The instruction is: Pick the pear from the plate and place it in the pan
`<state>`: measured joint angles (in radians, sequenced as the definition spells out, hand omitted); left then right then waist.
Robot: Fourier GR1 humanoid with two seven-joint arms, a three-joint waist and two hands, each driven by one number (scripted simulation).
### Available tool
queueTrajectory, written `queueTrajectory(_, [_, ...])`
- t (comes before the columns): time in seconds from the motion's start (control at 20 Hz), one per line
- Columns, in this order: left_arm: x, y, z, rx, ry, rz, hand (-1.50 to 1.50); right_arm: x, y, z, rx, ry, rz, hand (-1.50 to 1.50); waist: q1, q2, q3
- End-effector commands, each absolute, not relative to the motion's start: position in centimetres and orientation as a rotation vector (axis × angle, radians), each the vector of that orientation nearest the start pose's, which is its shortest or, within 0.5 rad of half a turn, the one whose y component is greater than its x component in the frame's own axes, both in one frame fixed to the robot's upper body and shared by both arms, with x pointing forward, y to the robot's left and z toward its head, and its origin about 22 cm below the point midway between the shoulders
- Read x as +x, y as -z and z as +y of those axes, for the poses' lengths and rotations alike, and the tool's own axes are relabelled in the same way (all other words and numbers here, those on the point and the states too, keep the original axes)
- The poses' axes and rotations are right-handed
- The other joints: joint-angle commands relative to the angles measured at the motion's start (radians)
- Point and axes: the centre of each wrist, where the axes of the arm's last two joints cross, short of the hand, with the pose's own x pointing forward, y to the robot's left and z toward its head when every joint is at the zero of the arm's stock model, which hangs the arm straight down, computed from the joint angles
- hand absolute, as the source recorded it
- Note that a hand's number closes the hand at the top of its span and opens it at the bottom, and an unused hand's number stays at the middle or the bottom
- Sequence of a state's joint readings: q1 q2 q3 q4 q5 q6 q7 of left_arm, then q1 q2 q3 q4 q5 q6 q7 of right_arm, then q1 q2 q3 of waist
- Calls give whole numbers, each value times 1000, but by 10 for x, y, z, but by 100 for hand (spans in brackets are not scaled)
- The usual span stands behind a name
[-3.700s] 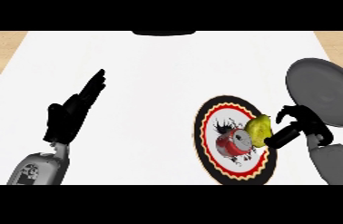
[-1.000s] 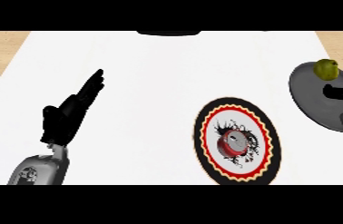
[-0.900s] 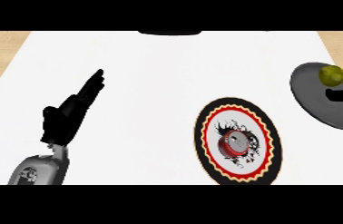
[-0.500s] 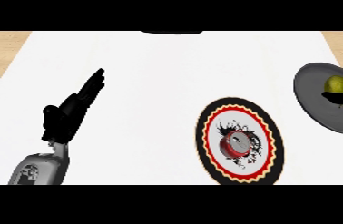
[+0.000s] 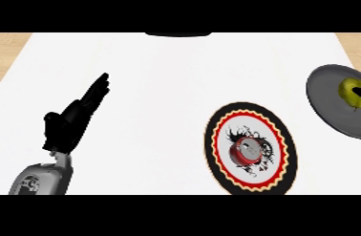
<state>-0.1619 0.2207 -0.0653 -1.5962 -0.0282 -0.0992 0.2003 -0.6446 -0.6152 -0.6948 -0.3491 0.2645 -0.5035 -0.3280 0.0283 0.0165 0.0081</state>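
The yellow-green pear [image 5: 347, 88] lies inside the grey pan [image 5: 325, 102] at the right edge of the head view. A small black part of my right hand [image 5: 357, 92] shows against the pear's right side; the rest of that hand is out of view. The plate [image 5: 214, 140], with a black rim, a red ring and a black motif in its middle, lies left of the pan with a red can standing on it. My left hand [image 5: 69, 126] rests open at the left, fingers pointing up and to the right, far from both.
A dark object [image 5: 177, 34] sits at the far edge of the white counter [image 5: 169, 82]. Wooden strips show at the far left and far right corners.
The pear has moved from over the plate into the pan. My left hand and the plate have stayed still.
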Motion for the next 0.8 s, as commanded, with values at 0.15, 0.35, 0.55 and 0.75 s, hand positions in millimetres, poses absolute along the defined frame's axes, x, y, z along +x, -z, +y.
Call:
queueTrajectory(0.15, [268,-58,242,85,375,-1513,0,277,-7,-511,-986,494,-1469,-150,-8,-8,-4])
queueTrajectory(0.35, [274,-46,228,90,351,-1517,0,254,20,-510,-965,461,-1549,-150,-16,-9,-5])
queueTrajectory(0.55, [276,-68,246,88,360,-1519,0,231,37,-511,-989,435,-1609,-150,-20,-14,-6])
queueTrajectory(0.75, [256,-56,241,99,371,-1502,0,219,65,-494,-985,454,-1622,-150,-16,-14,-6])
